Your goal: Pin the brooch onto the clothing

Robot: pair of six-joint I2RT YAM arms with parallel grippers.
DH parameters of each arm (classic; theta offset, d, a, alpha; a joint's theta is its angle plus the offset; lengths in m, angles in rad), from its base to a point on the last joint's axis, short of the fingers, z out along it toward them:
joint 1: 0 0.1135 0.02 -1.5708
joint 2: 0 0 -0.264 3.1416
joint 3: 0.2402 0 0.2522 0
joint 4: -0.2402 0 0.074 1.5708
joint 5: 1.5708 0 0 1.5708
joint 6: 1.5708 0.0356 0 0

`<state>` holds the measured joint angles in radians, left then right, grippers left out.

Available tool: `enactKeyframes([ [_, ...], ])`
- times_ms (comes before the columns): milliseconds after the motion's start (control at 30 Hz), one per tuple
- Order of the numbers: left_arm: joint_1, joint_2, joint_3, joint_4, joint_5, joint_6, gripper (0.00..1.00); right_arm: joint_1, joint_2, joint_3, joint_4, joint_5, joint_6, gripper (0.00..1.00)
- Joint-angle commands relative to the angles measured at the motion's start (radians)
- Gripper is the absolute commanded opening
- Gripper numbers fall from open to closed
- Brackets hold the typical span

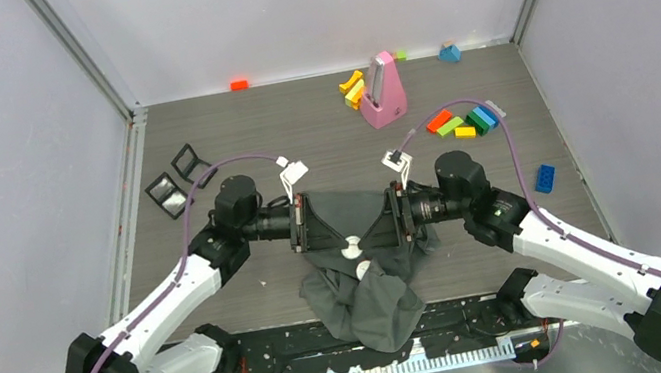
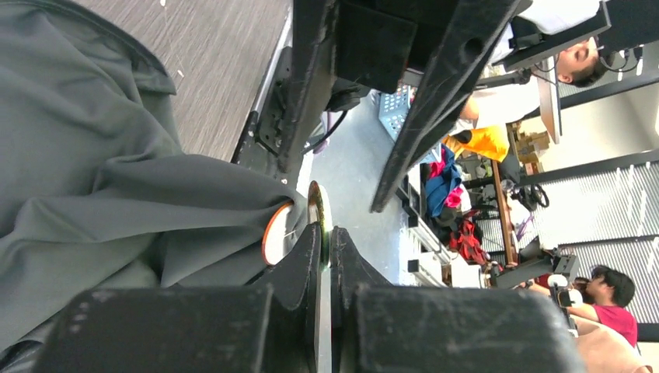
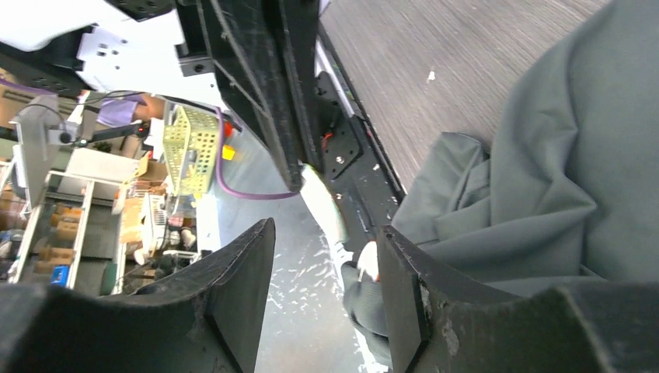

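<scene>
The dark grey T-shirt (image 1: pixel 363 282) lies bunched between the arms and hangs over the table's near edge. It also shows in the left wrist view (image 2: pixel 85 155) and the right wrist view (image 3: pixel 559 179). The round white brooch (image 1: pixel 354 245) sits at its middle. My left gripper (image 1: pixel 335 236) is shut (image 2: pixel 326 229) on the thin edge of the brooch (image 2: pixel 317 211). An orange-rimmed white disc (image 2: pixel 276 233) lies tucked in the fabric fold right beside it. My right gripper (image 1: pixel 376 229) is open (image 3: pixel 326 233), with a bit of white brooch (image 3: pixel 367 260) next to its right finger.
A pink wedge-shaped object (image 1: pixel 381 92) stands at the back right, with coloured blocks (image 1: pixel 463 122) around it. A blue block (image 1: pixel 544 177) lies at the right, an orange block (image 1: pixel 238 84) at the back wall. Two black frames (image 1: pixel 167 193) lie at the left.
</scene>
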<state>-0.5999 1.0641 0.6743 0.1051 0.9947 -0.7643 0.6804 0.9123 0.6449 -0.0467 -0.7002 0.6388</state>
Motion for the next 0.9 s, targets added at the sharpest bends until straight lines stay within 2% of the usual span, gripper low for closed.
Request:
enactKeyframes([
  [0,0.002,-0.057,0.02,-0.025,-0.091,0.04,0.0,-0.002,0.003,0.008,0.1,-0.064,0.057,0.56],
  [133,0.001,-0.136,-0.105,0.232,-0.309,-0.114,0.0,-0.002,-0.009,-0.028,0.149,0.085,0.121,0.56],
  [200,0.0,-0.162,-0.17,0.391,-0.363,-0.191,0.0,-0.003,-0.011,-0.069,0.255,0.136,0.203,0.53],
  [233,0.0,-0.165,-0.183,0.419,-0.369,-0.209,0.0,-0.002,-0.011,-0.082,0.296,0.144,0.257,0.51],
  [267,0.0,-0.161,-0.177,0.421,-0.36,-0.212,0.0,-0.001,-0.01,-0.107,0.379,0.151,0.28,0.51],
  [333,0.0,-0.154,-0.159,0.403,-0.34,-0.21,0.0,0.001,-0.008,-0.124,0.443,0.158,0.317,0.5],
  [633,0.001,-0.189,-0.176,0.42,-0.363,-0.224,0.0,0.01,0.016,-0.148,0.532,0.194,0.366,0.38],
  [867,0.001,-0.168,-0.176,0.442,-0.343,-0.247,0.0,0.016,0.04,-0.147,0.567,0.184,0.378,0.24],
])
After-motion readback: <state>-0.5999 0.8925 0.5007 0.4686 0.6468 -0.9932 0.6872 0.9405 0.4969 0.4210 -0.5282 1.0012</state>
